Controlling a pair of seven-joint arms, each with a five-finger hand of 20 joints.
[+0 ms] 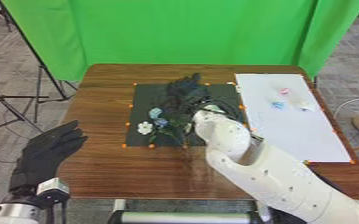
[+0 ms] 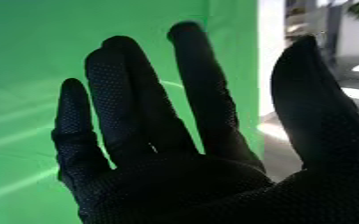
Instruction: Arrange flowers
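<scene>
The flowers (image 1: 145, 128) lay on the left part of a dark mat (image 1: 143, 102) in the head view: a white bloom with rounded petals, beside it a pale blue one and a deeper blue one, with dark green leaves and stems trailing toward the near side. The stems merged with the mat, so their number could not be told. Small pink, blue and white pieces (image 1: 285, 91) lay apart on a white sheet (image 1: 313, 140) to the right.

Orange dots ran along the mat's edges. Bare brown wood stretched from its near edge to the near edge of the worktop (image 1: 158, 175), and another strip ran along its left side. The sheet came near the mat's right edge, and the right arm (image 1: 255, 172) crossed the worktop's near right part.

The right hand (image 1: 186, 92) was above the mat's far part, beyond the blooms. The left hand (image 1: 44, 155) was at the worktop's left edge, its fingers extended, holding nothing.

In the right wrist view, the right hand (image 2: 184, 185) had its fingers straight and somewhat spread, the thumb well apart and nothing held, against a green backdrop (image 2: 33, 40).
</scene>
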